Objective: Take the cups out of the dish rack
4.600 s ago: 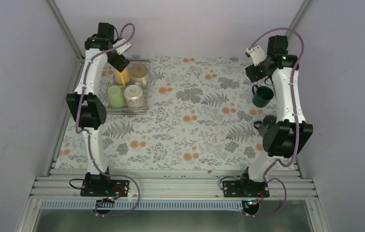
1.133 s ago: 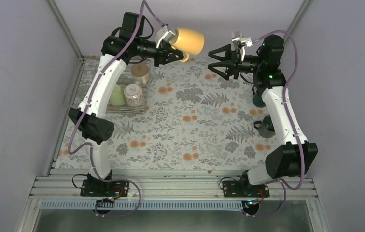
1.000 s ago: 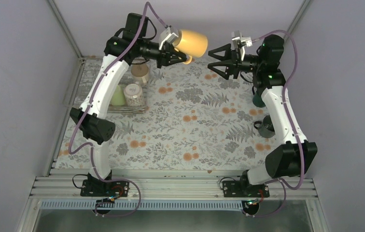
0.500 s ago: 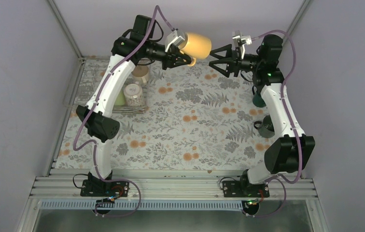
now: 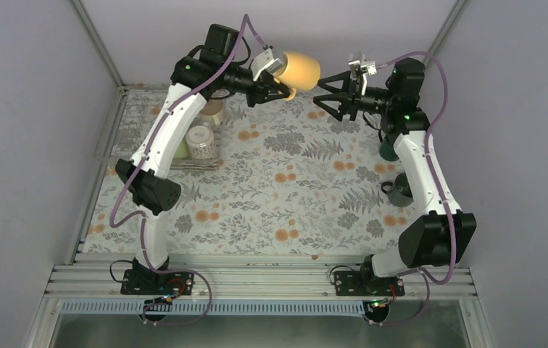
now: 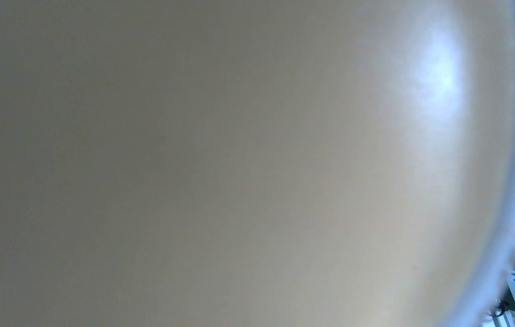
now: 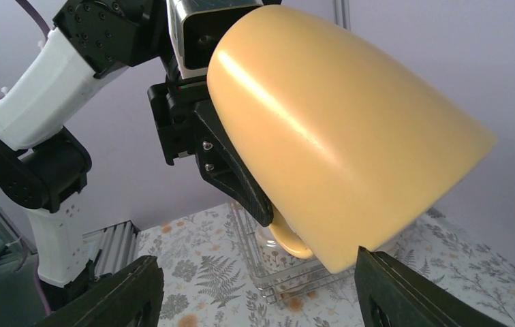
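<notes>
High over the table's far side, my left gripper (image 5: 283, 90) is shut on the handle of the yellow cup (image 5: 301, 67), which lies on its side. Its surface fills the left wrist view (image 6: 241, 163) and hides the fingers there. My right gripper (image 5: 323, 95) faces it, open, just to its right. In the right wrist view the yellow cup (image 7: 336, 136) hangs right above my right gripper's (image 7: 261, 300) spread fingers, with the left gripper's finger (image 7: 238, 177) by the handle. The dish rack (image 5: 211, 166) holds the patterned cup (image 5: 200, 143), the pale green cup (image 5: 180, 149) and the cream cup (image 5: 214, 110).
A dark green cup (image 5: 388, 150) and a darker cup (image 5: 400, 191) stand on the floral cloth by the right arm. Both are partly hidden by it. The dish rack (image 7: 323, 274) lies below the held cup. Walls close the back and both sides.
My left arm has carried the yellow cup to the right, up to the right gripper. The right gripper has stayed open and turned far round toward it.
</notes>
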Robot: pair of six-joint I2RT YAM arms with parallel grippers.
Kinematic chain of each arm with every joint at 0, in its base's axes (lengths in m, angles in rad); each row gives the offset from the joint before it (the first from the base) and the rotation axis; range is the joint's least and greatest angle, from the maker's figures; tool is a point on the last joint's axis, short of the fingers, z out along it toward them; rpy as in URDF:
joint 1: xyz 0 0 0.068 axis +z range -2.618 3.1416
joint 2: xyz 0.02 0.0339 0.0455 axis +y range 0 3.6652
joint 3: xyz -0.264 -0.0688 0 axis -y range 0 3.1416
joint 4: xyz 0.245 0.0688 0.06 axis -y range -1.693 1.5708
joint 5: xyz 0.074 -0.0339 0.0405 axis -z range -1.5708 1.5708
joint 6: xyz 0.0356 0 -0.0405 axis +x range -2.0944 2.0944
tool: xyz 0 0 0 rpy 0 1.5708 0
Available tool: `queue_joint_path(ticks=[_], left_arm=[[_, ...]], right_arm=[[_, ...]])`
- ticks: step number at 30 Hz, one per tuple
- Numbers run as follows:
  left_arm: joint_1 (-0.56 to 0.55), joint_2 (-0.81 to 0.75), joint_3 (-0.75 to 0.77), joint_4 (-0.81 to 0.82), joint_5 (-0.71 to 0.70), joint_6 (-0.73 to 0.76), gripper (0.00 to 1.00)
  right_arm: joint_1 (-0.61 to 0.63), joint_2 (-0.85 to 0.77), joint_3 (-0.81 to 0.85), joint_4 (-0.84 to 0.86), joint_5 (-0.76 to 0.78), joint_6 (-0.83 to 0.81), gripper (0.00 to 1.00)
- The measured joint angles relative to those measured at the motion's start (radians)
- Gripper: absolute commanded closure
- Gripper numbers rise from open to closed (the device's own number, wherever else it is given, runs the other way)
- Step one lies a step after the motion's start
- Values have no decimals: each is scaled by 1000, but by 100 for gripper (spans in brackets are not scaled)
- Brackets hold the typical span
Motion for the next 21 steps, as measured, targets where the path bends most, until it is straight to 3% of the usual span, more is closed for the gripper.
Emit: queue_joint_path(ticks=[21], left_arm=[[-14, -7, -5, -4, -61, 27, 98]], right_arm=[[25, -81, -26, -78, 92, -89, 25]])
